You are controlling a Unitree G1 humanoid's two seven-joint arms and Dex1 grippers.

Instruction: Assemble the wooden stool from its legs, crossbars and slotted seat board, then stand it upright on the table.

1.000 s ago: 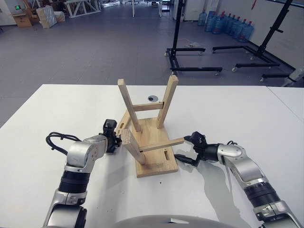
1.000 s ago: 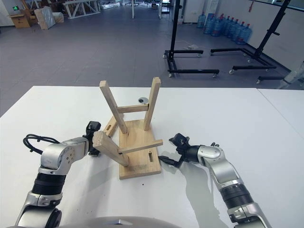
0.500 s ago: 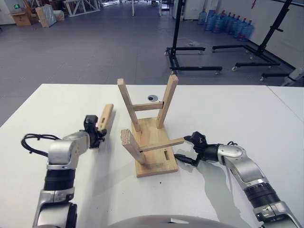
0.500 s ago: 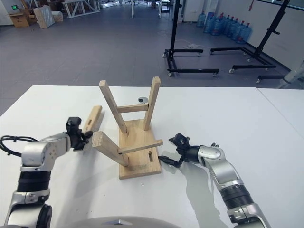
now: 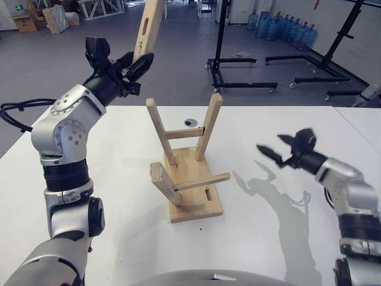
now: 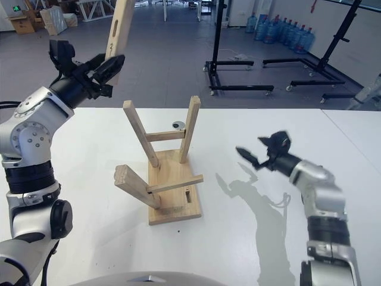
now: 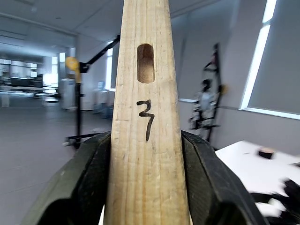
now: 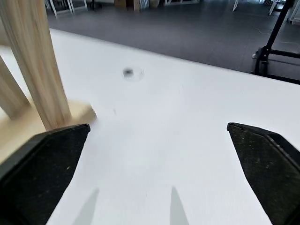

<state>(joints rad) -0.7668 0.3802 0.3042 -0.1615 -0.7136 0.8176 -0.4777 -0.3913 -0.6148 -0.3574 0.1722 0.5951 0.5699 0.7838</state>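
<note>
High over the worktop's [image 5: 89,155] left side, the left gripper [image 5: 132,70] clamps a squared pale-wood leg [image 7: 145,140]. Its top is cut off in the eye views; the wrist view shows an oblong slot and an inked mark. Mid-worktop, the seat board [image 5: 205,204] lies flat, three legs standing up from it. The right gripper [image 5: 272,145] hovers wide open to its right.

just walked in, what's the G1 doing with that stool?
Mid-assembly. The seat board lies on the table with three legs in it: a far pair joined by a crossbar, and a tilted near-left leg whose crossbar ends free. The left gripper holds the fourth leg up in the air. The right gripper hangs open and empty over the table, right of the stool.
</note>
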